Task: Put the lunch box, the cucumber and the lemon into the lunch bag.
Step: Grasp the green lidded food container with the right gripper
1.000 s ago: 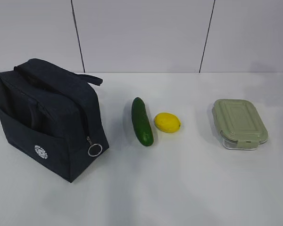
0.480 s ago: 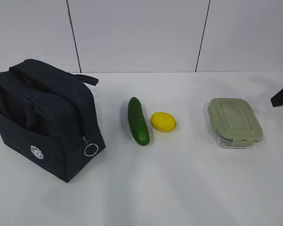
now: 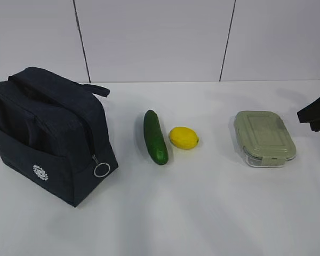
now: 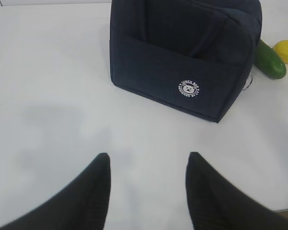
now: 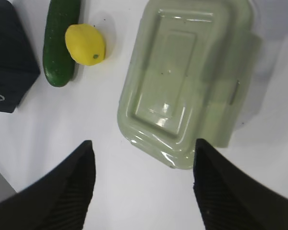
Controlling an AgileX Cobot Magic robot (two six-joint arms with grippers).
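Navy fabric is what fills the upper part of my left wrist view: the lunch bag [image 4: 182, 57] stands upright on the white table [image 3: 202, 213], and as far as I can see its top is closed, with the ring zipper pull [image 3: 101, 170] hanging at the front corner. Nothing of the task is inside it yet. The cucumber [image 3: 155, 137] and the lemon [image 3: 183, 137] lie just beside each other in the middle, well apart from the bag, and the lunch box [image 3: 265, 137] sits alone on the right side.

My left gripper [image 4: 146, 184] hovers in front of the bag with its jaws about half apart and nothing between them. My right gripper [image 5: 141, 184] hangs to the right of the lunch box, jaws set wider, also empty; in the exterior view only a dark part of this arm shows at the right border.

I judge that I am at the very first step, the approach. The next move, I think, is to grip the lunch box, so the left gripper stays still, while the right one comes down across the sage-green lid.

On the bag there is a small round white logo [image 4: 188, 89] with a bear face; its ring of letters seems to begin with "LUNCH BAG", the rest is too small for me to read.
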